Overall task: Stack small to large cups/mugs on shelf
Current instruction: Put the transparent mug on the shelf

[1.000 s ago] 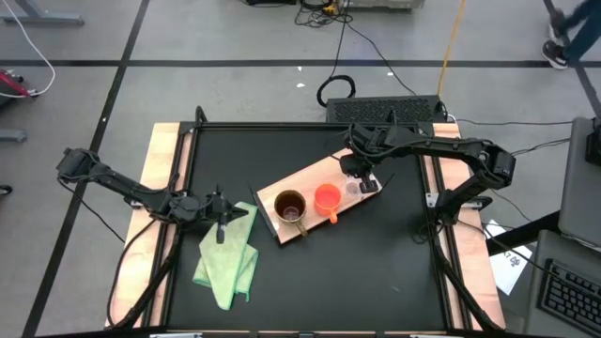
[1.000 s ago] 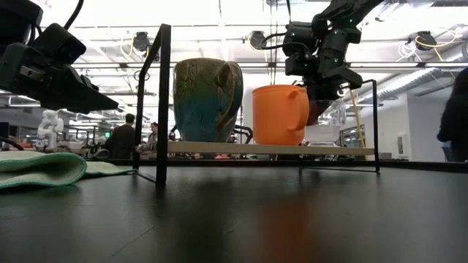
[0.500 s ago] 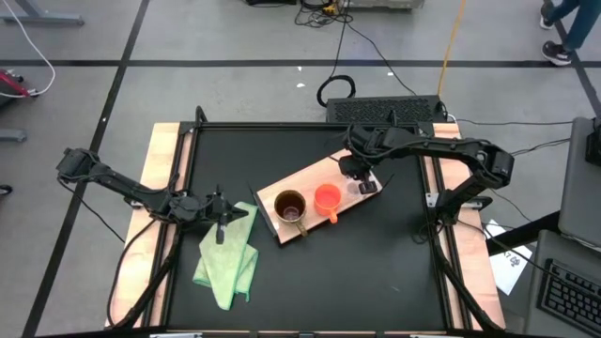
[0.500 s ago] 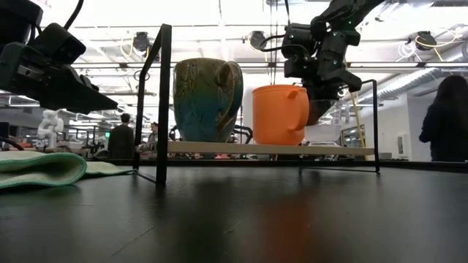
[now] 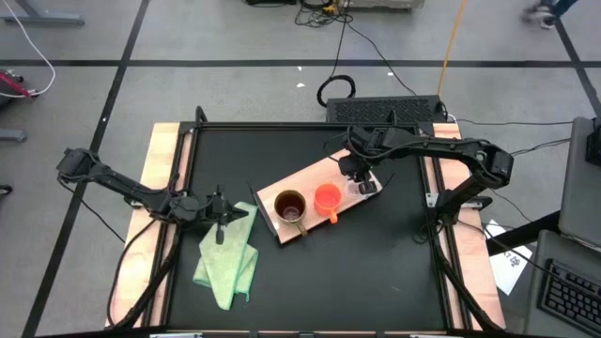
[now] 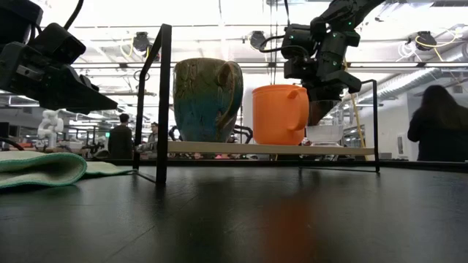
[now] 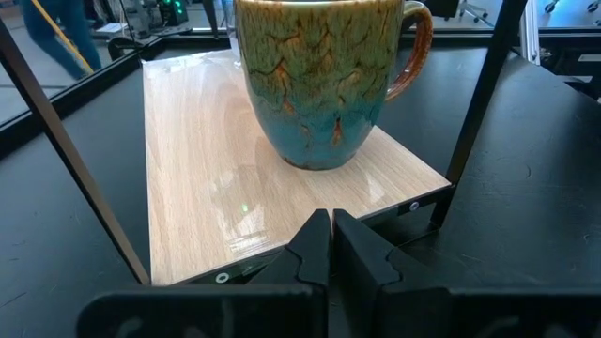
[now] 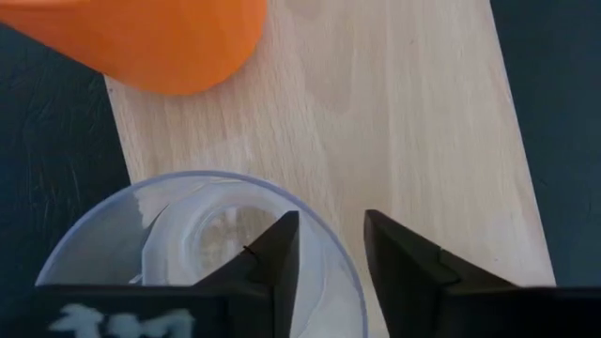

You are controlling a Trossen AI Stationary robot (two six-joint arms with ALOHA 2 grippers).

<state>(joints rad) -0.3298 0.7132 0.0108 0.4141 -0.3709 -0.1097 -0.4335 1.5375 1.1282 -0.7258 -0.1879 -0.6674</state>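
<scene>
A brown mug (image 5: 289,207), an orange mug (image 5: 327,198) and a tiny clear glass cup (image 8: 197,249) stand in a row on their bases on the light-wood shelf (image 5: 310,178). The cup (image 5: 355,188) is at the shelf's right end. My right gripper (image 8: 331,253) is over the cup, pointing down and open. One finger is inside the rim and one outside, with a gap showing. My left gripper (image 7: 331,246) is shut and empty, and it hovers left of the shelf (image 7: 197,160), facing the brown mug (image 7: 324,80).
The shelf sits raised on a black wire frame (image 6: 161,102) on the black table. A light green cloth (image 5: 228,258) lies crumpled below my left gripper, at the near left. Wooden rails (image 5: 158,178) run along the table's sides. People (image 6: 437,124) stand in the room behind.
</scene>
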